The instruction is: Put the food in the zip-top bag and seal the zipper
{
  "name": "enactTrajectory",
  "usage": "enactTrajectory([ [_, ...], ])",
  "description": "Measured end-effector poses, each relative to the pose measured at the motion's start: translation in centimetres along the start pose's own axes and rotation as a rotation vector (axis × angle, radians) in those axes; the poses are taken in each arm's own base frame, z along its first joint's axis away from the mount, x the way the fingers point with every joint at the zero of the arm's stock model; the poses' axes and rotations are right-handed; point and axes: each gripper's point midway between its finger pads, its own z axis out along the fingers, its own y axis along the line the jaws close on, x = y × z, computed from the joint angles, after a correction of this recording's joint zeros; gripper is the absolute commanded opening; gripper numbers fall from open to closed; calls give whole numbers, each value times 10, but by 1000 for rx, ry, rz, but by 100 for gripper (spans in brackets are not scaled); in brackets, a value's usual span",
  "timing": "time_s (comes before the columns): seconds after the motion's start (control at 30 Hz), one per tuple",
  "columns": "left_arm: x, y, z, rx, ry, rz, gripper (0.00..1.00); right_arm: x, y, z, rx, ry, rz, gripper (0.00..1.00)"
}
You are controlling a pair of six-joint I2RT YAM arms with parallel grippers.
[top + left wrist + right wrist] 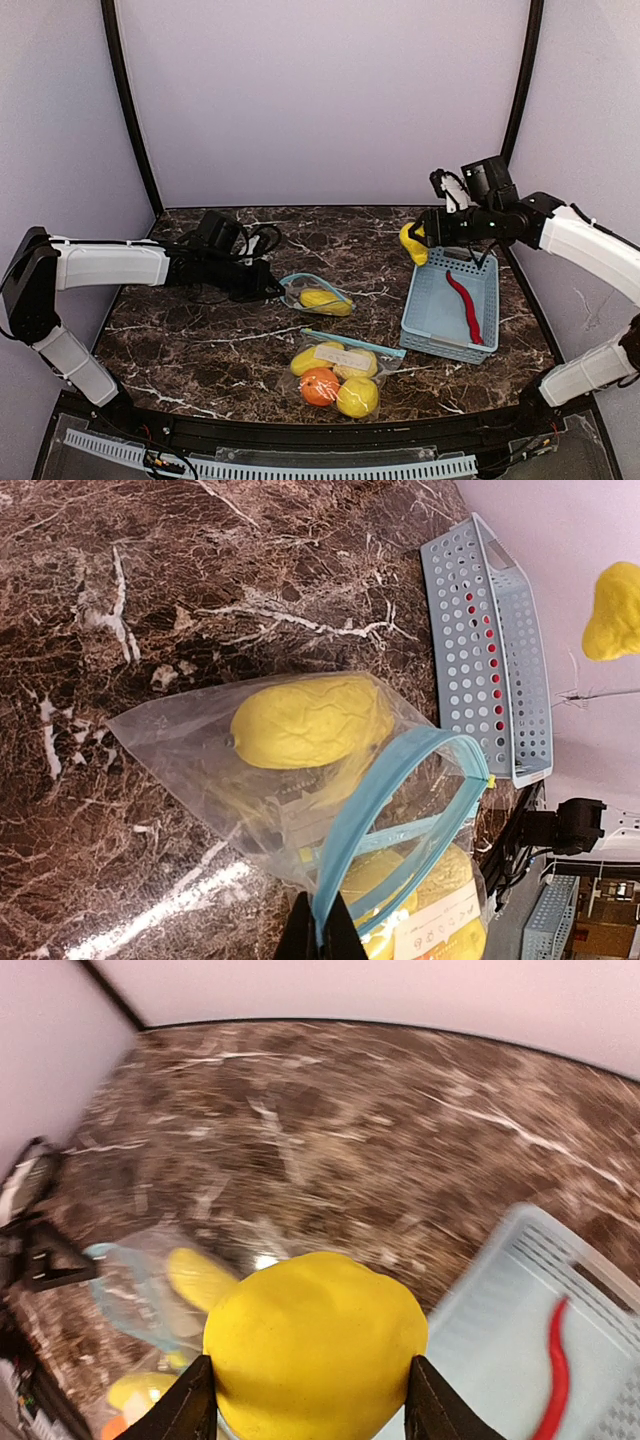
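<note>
My right gripper (420, 240) (312, 1400) is shut on a glossy yellow fruit (412, 244) (315, 1340), held in the air above the far left corner of the basket. The left gripper (272, 284) (322, 938) is shut on the blue zipper rim of an open zip-top bag (315, 293) (200, 750) lying on the table. One yellow fruit (325, 300) (310, 720) lies inside that bag. The bag's mouth (400, 810) gapes toward the left. A slim red chili (465, 302) (555, 1370) lies in the basket.
The pale blue slatted basket (425, 322) (470, 650) (480, 1360) stands at the right. A second clear bag (345, 352) near the front edge holds yellow foods and an orange (319, 386). Black cables lie at the back behind the left gripper.
</note>
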Motion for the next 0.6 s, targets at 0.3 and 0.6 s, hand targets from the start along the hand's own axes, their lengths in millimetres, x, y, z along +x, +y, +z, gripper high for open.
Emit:
enactTrajectory([
  [0.3,0,-13,3,55,38,-9,1,15,165,8,-547,-21,-309,38],
  [0.6,3,-23,5,109,82,-11,1,71,216,65,-713,125,-445,37],
])
